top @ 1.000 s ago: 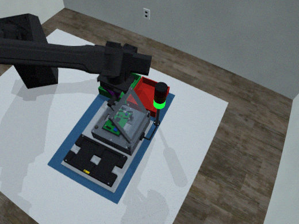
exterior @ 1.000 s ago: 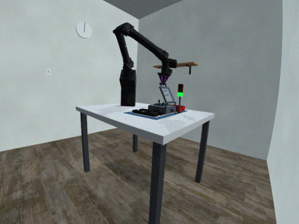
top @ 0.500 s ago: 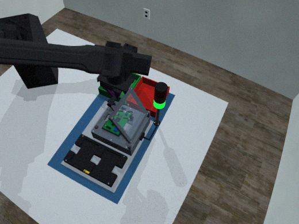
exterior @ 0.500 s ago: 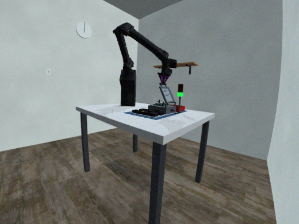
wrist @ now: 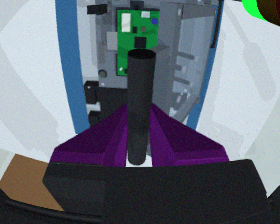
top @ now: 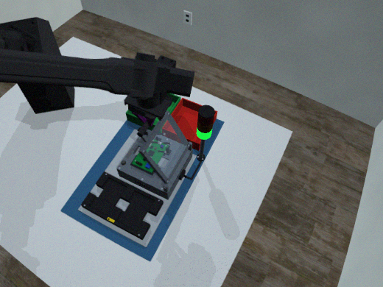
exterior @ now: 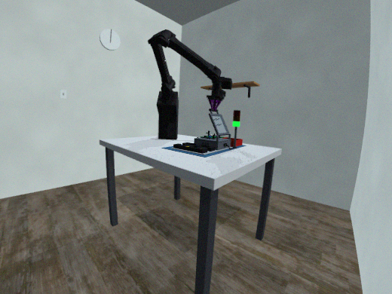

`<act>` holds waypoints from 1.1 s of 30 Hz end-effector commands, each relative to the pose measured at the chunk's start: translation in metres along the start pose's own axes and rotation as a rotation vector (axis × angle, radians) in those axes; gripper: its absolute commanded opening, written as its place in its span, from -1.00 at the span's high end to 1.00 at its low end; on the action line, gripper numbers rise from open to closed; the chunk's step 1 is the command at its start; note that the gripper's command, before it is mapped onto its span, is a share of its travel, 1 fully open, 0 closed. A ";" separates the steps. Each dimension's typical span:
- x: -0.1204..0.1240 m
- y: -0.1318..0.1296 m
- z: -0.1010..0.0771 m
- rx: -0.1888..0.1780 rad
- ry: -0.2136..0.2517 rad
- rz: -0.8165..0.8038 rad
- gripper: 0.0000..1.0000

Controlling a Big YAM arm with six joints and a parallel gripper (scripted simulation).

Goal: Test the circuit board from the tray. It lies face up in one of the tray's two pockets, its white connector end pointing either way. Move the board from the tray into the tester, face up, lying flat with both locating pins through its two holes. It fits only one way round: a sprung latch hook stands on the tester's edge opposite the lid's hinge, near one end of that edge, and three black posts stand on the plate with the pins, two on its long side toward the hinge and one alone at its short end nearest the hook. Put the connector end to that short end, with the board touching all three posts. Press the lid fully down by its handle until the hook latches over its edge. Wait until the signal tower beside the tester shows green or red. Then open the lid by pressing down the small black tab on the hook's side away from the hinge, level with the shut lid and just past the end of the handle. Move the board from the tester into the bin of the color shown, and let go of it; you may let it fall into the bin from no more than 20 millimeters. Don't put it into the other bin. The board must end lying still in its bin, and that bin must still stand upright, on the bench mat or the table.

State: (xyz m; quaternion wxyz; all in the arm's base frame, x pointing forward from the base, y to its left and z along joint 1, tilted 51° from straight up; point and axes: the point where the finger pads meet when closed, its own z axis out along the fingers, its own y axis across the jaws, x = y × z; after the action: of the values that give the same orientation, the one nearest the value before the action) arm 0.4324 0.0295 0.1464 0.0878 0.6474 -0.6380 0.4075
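The green circuit board [top: 154, 154] lies in the grey tester [top: 156, 168]; it also shows in the wrist view [wrist: 136, 31] below the camera. The tester's clear lid [top: 169, 146] stands raised and tilted, seen also from the side [exterior: 219, 124]. My gripper [wrist: 138, 110], with purple fingers, is shut on the lid's black bar handle [wrist: 139, 100] at the lid's top edge [top: 144, 128]. The signal tower [top: 205, 128] beside the tester shows green [exterior: 236, 124].
The red bin [top: 188, 118] stands behind the tester next to the tower; the green bin [top: 172, 101] beside it is mostly hidden by my arm. The black tray [top: 121, 205] with two vacant pockets lies at the front of the blue mat.
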 end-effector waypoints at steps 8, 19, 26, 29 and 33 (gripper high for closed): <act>-0.002 -0.067 -0.029 0.117 -0.031 0.046 1.00; -0.002 -0.067 -0.029 0.117 -0.031 0.046 1.00; -0.002 -0.067 -0.029 0.117 -0.031 0.046 1.00; -0.002 -0.067 -0.029 0.117 -0.031 0.046 1.00; -0.002 -0.067 -0.029 0.117 -0.031 0.046 1.00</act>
State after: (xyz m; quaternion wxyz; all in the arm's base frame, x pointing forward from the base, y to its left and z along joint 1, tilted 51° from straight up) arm 0.4331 0.0301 0.1473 0.0882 0.6480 -0.6377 0.4070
